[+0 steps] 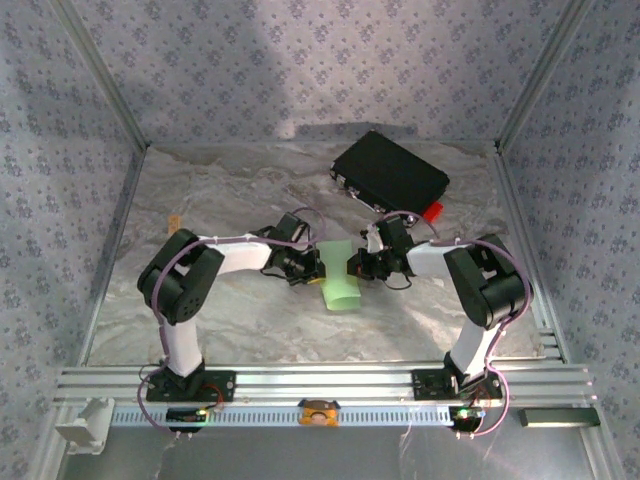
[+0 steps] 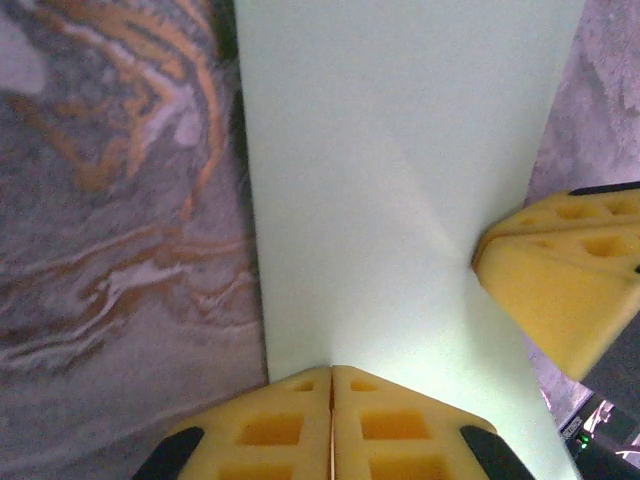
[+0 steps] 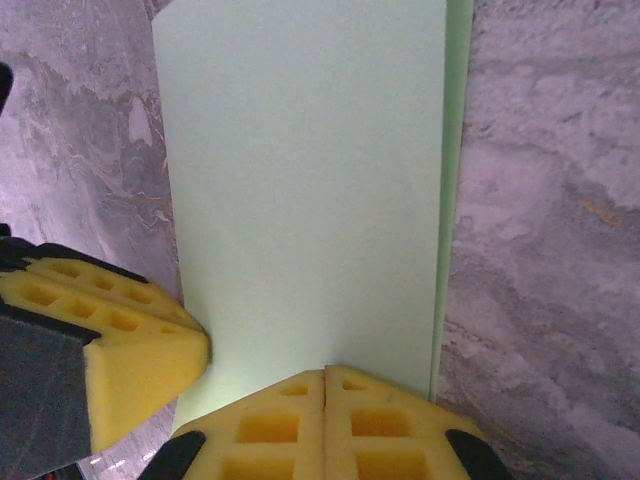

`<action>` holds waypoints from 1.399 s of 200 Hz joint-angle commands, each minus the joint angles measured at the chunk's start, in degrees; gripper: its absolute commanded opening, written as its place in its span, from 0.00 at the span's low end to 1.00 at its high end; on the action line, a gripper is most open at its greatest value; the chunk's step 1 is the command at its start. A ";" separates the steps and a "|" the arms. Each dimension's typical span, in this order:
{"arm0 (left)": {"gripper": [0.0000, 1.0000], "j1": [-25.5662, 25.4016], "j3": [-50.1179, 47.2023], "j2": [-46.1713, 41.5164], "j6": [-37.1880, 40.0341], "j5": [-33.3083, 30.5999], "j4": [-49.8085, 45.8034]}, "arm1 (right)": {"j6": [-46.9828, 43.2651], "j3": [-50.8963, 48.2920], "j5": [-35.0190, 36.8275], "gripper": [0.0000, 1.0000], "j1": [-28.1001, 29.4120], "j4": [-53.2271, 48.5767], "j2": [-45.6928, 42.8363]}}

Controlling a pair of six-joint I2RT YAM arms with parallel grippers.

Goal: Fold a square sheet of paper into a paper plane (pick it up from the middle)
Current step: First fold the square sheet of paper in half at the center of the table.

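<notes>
- Square sheet of paper point(image 2: 400, 180): far edge cut off at the top of the left wrist view; near edge hidden behind left gripper point(image 2: 332, 372).
- Right wrist view: near edge hidden behind right gripper point(image 3: 326, 372).
- Small orange item point(image 1: 174, 222), left of the top view: too small to identify.

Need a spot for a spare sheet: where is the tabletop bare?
Bare: far-left tabletop, between left wall and black case; near strip between green paper and mounting rail. Crowded: the centre, where left gripper and right gripper pinch that paper, and by the red tab.
</notes>
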 commanded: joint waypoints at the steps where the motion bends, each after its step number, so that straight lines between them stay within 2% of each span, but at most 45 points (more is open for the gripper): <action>1: 0.09 -0.75 2.18 -2.88 -0.70 0.24 -2.69 | 0.30 -2.06 5.28 0.00 -0.01 -7.25 1.23; 50: 0.10 -2.37 0.68 -0.81 -4.78 3.20 3.23 | 0.27 -2.29 5.34 0.00 -0.02 -7.24 0.96; 94: 0.09 -2.21 -3.50 0.00 -3.02 0.69 3.33 | 0.39 -2.22 5.13 0.00 0.11 -6.97 1.49; 113: 0.09 -2.04 -6.48 -0.30 -2.07 -2.91 3.46 | 0.58 -2.26 5.22 0.00 0.06 -6.81 1.50; 133: 0.10 -1.14 -8.88 -0.58 -1.93 -2.32 5.81 | 0.55 -2.29 5.33 0.00 0.08 -6.97 1.34; 182: 0.11 -2.03 -6.24 -6.36 -1.14 -2.53 3.29 | 0.46 -2.37 5.44 0.00 -0.01 -6.92 1.09; 213: 0.12 -3.04 -4.78 -7.90 -2.99 1.38 5.79 | 0.53 -2.25 5.63 0.00 -0.05 -7.19 0.87; 253: 0.10 -3.92 -6.90 -5.14 -6.85 5.18 11.84 | 1.32 -2.52 5.85 0.00 0.21 -6.63 0.72; 280: 0.07 -3.93 -8.46 -3.41 -6.95 4.26 12.47 | 1.26 -2.60 5.90 0.00 0.25 -6.57 0.57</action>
